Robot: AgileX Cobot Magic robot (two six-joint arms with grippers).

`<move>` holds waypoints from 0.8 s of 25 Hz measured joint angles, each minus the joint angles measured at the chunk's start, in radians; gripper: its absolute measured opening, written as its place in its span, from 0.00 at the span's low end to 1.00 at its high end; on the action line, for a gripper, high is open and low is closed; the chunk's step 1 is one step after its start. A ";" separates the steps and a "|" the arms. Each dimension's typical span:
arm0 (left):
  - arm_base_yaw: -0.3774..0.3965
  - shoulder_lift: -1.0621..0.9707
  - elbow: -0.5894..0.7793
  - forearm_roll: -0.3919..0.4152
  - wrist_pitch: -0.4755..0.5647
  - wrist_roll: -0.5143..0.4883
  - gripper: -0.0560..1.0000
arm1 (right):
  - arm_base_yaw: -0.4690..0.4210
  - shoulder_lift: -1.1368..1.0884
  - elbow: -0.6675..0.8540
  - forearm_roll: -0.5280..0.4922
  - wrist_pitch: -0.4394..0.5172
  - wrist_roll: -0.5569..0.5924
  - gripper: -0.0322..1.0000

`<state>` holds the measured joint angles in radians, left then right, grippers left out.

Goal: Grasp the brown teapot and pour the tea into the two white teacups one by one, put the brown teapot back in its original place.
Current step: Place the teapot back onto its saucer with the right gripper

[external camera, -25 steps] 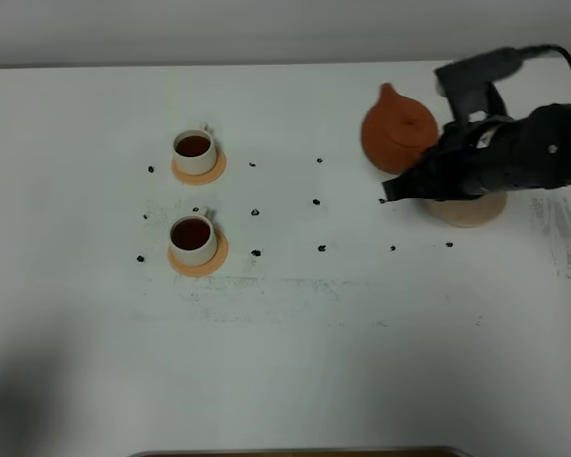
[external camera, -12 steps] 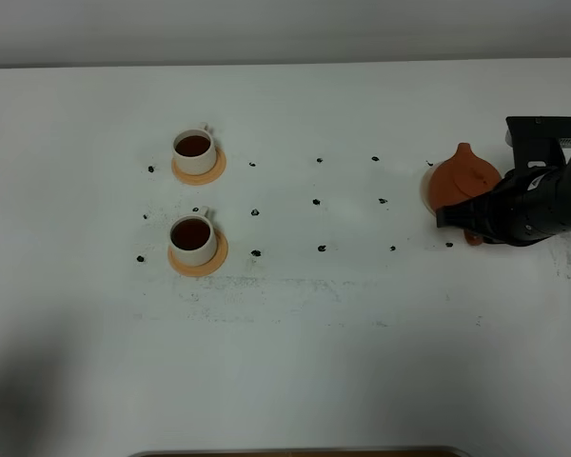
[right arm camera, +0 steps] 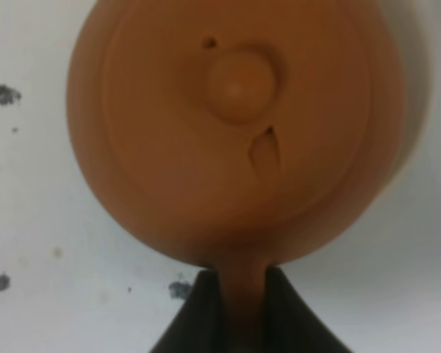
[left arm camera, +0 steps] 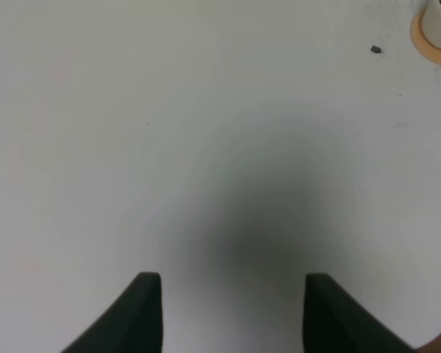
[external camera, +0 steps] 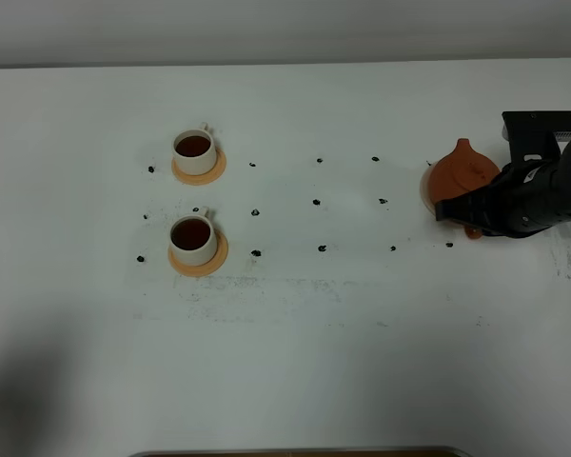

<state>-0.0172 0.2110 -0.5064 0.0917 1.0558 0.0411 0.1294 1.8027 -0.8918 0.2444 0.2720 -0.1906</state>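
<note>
Tea fills both small white cylindrical teacups (external camera: 193, 151) (external camera: 192, 239) at left of frame, so your right gripper (right arm camera: 237, 305), pinching the handle, sets the squat reddish-brown clay teapot (external camera: 462, 178) on its pale saucer (right arm camera: 419, 110) at right. Your left gripper (left arm camera: 224, 309) hangs spread and idle.

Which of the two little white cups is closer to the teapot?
It's a close call, but the back cup, farther from the camera, looks slightly nearer to the brown teapot held by the right gripper. The front cup sits slightly farther.

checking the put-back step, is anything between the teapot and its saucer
Nothing visible. The brown teapot is already over the pale saucer, whose edge peeks out beside it; the right end effector grips its handle.
</note>
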 joint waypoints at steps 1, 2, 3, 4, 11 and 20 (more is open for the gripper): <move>0.000 0.000 0.000 0.000 0.000 0.000 0.49 | 0.000 0.000 -0.002 -0.001 -0.001 0.000 0.14; 0.000 0.000 0.000 0.000 0.000 0.000 0.49 | 0.000 0.001 -0.002 -0.001 -0.001 0.000 0.14; 0.000 0.000 0.000 0.000 0.000 0.000 0.49 | 0.000 0.002 -0.002 -0.001 0.000 0.000 0.14; 0.000 0.000 0.000 0.000 0.000 0.000 0.49 | 0.000 0.002 -0.002 -0.001 0.000 0.000 0.14; 0.000 0.000 0.000 0.000 0.000 0.000 0.49 | 0.000 0.002 -0.003 -0.002 0.005 0.000 0.14; 0.000 0.000 0.000 0.000 0.000 0.001 0.49 | 0.000 0.002 -0.041 -0.027 0.060 0.000 0.14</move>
<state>-0.0172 0.2110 -0.5064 0.0917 1.0558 0.0421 0.1294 1.8045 -0.9332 0.2173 0.3323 -0.1906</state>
